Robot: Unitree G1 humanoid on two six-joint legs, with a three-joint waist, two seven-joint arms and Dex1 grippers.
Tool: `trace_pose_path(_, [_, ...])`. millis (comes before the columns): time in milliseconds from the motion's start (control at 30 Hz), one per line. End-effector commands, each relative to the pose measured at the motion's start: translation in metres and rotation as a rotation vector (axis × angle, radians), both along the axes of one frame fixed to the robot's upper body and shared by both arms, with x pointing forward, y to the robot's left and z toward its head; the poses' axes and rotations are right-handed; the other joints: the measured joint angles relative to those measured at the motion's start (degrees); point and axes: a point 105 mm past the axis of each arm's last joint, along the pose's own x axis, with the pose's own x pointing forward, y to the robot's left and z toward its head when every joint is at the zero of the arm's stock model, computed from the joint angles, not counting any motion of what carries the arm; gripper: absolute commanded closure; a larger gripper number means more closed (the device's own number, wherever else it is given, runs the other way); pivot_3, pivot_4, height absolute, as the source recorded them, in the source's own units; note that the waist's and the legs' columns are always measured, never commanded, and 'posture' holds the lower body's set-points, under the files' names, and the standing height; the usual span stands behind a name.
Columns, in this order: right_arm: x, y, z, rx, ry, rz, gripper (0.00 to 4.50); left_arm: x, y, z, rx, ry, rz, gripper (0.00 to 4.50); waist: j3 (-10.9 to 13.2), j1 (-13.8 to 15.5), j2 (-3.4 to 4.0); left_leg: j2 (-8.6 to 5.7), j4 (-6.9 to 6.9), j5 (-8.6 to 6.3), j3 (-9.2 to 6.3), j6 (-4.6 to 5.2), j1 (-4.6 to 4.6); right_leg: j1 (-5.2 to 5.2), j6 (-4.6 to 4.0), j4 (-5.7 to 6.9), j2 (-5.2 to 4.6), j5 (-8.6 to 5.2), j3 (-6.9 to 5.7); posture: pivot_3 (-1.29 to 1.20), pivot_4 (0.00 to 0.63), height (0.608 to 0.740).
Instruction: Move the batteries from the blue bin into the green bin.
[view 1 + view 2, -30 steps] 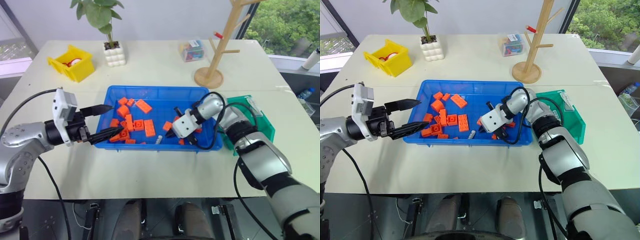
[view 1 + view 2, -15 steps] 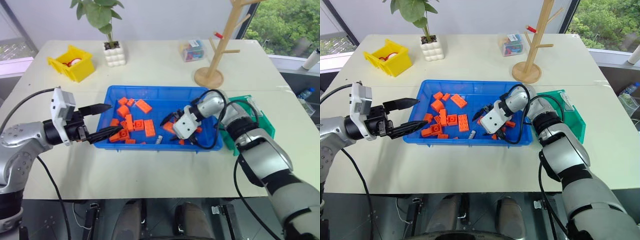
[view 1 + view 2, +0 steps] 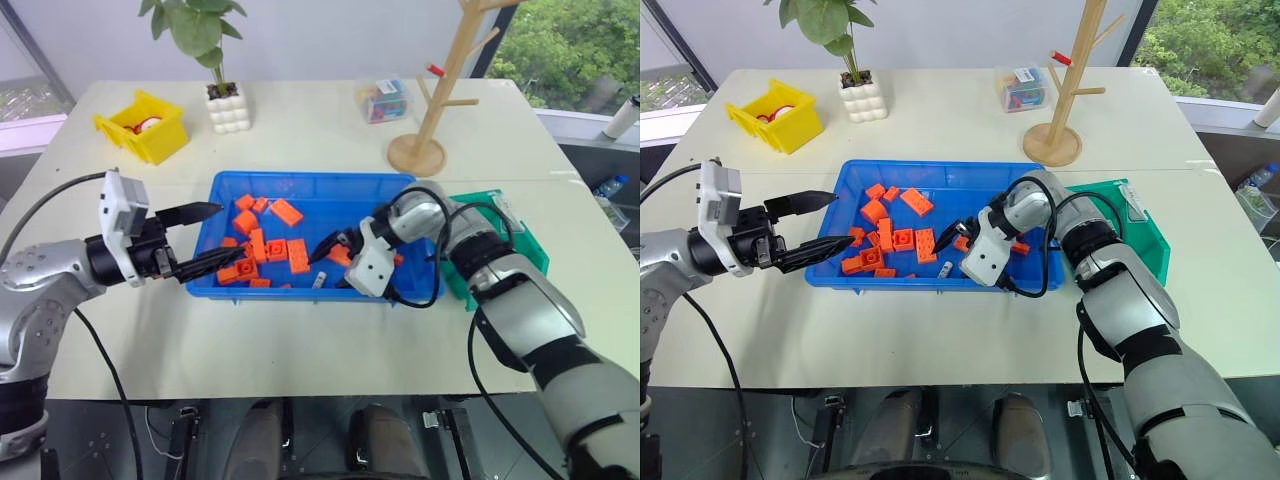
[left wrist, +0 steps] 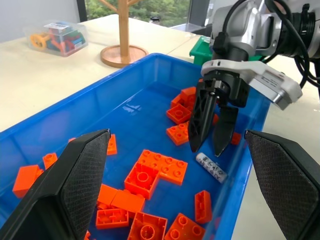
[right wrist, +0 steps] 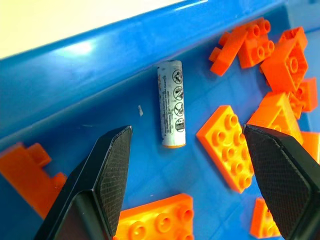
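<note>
While poised wide open above the battery (image 5: 170, 104), lying by the front wall of the blue bin (image 3: 300, 187), right gripper (image 4: 214, 131) risks pinching an orange block (image 5: 226, 146) beside it. Left gripper (image 3: 205, 240) idle, also spread.

You face a pale cream table (image 3: 300, 125) under daylight, a white wall (image 3: 330, 35) behind it, and a window showing green trees (image 3: 565, 45).

Bright even daylight, soft shadows, glare on blue bin (image 5: 60, 55) wall, sharp focus
</note>
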Motion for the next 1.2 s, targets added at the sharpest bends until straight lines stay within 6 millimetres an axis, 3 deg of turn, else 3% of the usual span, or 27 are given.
trace_pose_path(33, [-0.003,0.006,-0.002,-0.036,-0.015,0.041,0.87,-0.002,0.001,0.009,0.005,-0.049,0.002,0.00,0.00,0.03,0.00,0.00,0.00,0.00,-0.01,0.00,0.00,0.01,0.00,0.00,0.00,0.00,0.00,0.00,0.150,0.739])
trace_pose_path(300, [-0.006,0.006,-0.014,-0.152,-0.025,0.091,0.87,-0.011,0.000,0.004,0.038,-0.001,-0.035,0.00,0.00,0.10,0.00,0.00,0.00,0.00,-0.02,0.00,0.01,0.01,0.00,0.02,0.00,0.00,0.01,0.00,0.150,0.739])
trace_pose_path(633, [-0.005,-0.013,-0.030,-0.404,0.035,0.062,0.87,-0.008,-0.004,0.010,0.019,-0.033,-0.033,0.00,-0.01,0.16,-0.01,-0.01,0.00,-0.01,-0.03,-0.01,0.22,0.22,0.00,0.03,0.00,0.00,0.00,0.00,0.150,0.739])
trace_pose_path(1200, [-0.012,0.008,-0.040,-0.501,0.055,0.090,0.87,-0.011,-0.009,0.008,0.011,-0.025,-0.050,0.00,-0.13,-0.05,-0.18,-0.05,-0.50,0.01,0.06,-0.09,1.04,0.75,-0.01,-0.02,-0.06,-0.01,0.07,0.00,0.150,0.739])
